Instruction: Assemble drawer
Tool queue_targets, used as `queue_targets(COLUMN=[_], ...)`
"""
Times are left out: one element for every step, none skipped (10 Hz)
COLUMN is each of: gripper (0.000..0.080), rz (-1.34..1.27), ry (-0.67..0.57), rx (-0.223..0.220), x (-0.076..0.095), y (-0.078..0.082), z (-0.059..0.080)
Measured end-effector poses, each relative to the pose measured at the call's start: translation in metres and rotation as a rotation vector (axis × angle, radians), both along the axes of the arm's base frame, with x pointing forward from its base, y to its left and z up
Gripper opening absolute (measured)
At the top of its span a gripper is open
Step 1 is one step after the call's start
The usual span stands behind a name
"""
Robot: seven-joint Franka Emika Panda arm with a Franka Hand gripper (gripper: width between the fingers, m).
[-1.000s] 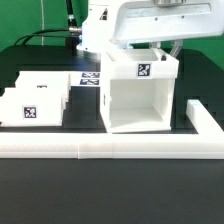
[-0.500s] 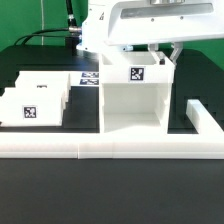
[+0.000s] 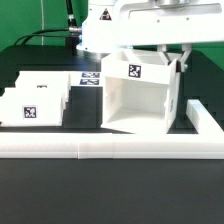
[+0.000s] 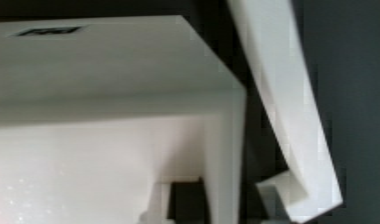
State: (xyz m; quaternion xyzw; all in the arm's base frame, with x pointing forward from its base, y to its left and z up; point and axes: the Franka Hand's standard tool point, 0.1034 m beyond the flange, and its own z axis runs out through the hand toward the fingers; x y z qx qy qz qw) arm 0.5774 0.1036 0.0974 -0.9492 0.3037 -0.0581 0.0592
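Note:
The large white boxy drawer casing stands just behind the front border wall, twisted and tilted, with its open side facing the camera and a square tag on top. My gripper comes down from above at its top far right edge and is shut on the casing's side wall. In the wrist view the casing fills the frame, and its thin wall runs between my dark fingers. Two smaller white trays with tags sit together at the exterior view's left.
The long low white L-shaped border wall runs along the front and turns back at the exterior view's right; it also shows in the wrist view. The marker board lies behind, between the trays and the casing.
The casing, square to the camera before, has turned and tilted in my grip, with its open front swung toward the exterior view's left. The trays have not moved.

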Motion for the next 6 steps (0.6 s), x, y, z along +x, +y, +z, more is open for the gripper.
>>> queue_targets(gripper=[0.0042, 0.0042, 0.0042, 0.0044, 0.0044, 0.0044], rz=[-0.085, -0.115, -0.157, -0.205, -0.254, -0.268], ry=[0.002, -0.002, 0.001, 0.005, 0.009, 0.011], rx=[0.014, 0.023, 0.031, 0.039, 0.048, 0.052], x=[0.0098, 0.0090, 0.0090, 0.0093, 0.0094, 0.0096], y=[0.0022, 0.0030, 0.0021, 0.0016, 0.0003, -0.0004], z=[0.0016, 0.0037, 0.0036, 0.0036, 0.0035, 0.0035])
